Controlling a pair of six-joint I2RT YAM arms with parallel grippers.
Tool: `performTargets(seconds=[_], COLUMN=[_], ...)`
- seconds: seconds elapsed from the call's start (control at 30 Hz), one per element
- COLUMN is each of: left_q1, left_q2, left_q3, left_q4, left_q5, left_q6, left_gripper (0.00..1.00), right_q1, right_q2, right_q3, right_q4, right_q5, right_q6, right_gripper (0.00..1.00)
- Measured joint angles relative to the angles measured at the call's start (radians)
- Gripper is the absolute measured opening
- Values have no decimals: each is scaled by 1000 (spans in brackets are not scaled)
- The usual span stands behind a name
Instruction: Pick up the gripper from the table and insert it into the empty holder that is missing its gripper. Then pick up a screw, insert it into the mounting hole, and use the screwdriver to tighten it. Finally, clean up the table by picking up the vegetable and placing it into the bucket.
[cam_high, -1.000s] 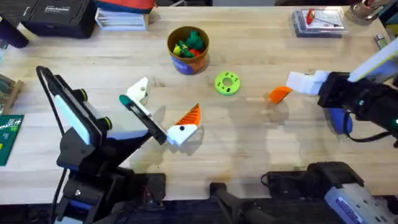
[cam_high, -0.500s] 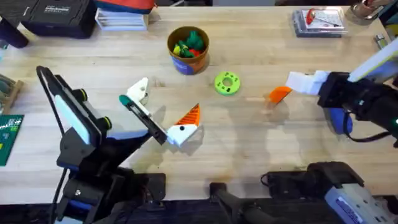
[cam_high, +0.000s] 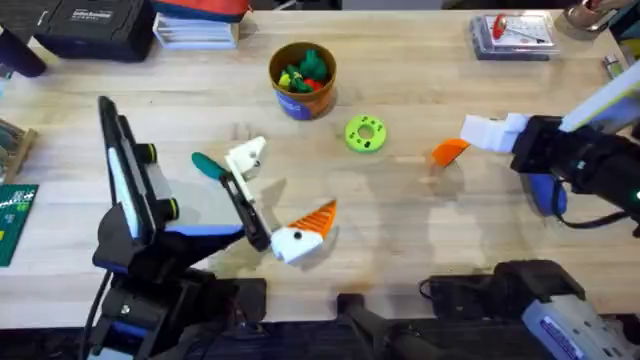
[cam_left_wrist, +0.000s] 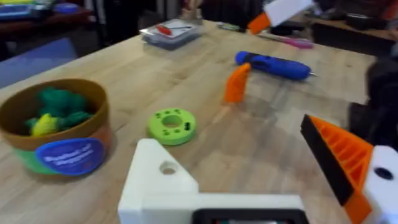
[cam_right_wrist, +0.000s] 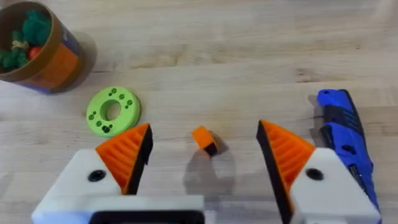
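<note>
This looks like a robotics lab or workshop. A pale butcher-block workbench (cam_high: 420, 260) carries a black equipment case (cam_high: 90, 25), a clear parts box (cam_high: 512, 35), a green circuit board (cam_high: 14, 222) at one edge and a blue powered screwdriver (cam_left_wrist: 272, 65), with more cluttered benches in the room behind.

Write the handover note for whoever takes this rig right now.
Left end effector: open, empty; one finger is bare white, with no orange pad.
Right end effector: open, empty, above the orange gripper piece, which stands on the table.
Screwdriver: lying on the table beside the right end effector.
Vegetable: on the table by the left end effector. Bucket: farther back, holding other toys.
Done: nothing visible.
Left: pick up and insert the piece, fit and tighten a screw, put the vegetable in the bucket.
</note>
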Motion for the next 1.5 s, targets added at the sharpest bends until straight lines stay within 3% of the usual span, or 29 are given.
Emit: performTargets(seconds=[0.23,0.63,0.73,1.03,1.27,1.5], left_q1=[0,0,0,0,0,0], left_q2=[0,0,0,0,0,0], left_q3=[0,0,0,0,0,0], left_q4=[-7,-7,-8,-7,-7,-7], left_q5=[95,120,121,125,127,127], left_q6=[-62,-94,-96,-97,-97,-97], left_gripper=[985,986,985,986,986,986], right_q1=[0,0,2,48,49,53], right_q2=[0,17,75,365,535,680], right_q3=[0,4,42,326,337,337], right_q4=[0,-5,-46,-312,-326,-324], right_q5=[0,-60,-93,-84,54,77], right_q6=[0,-6,-33,-296,-377,-442], right_gripper=[994,994,994,990,992,994])
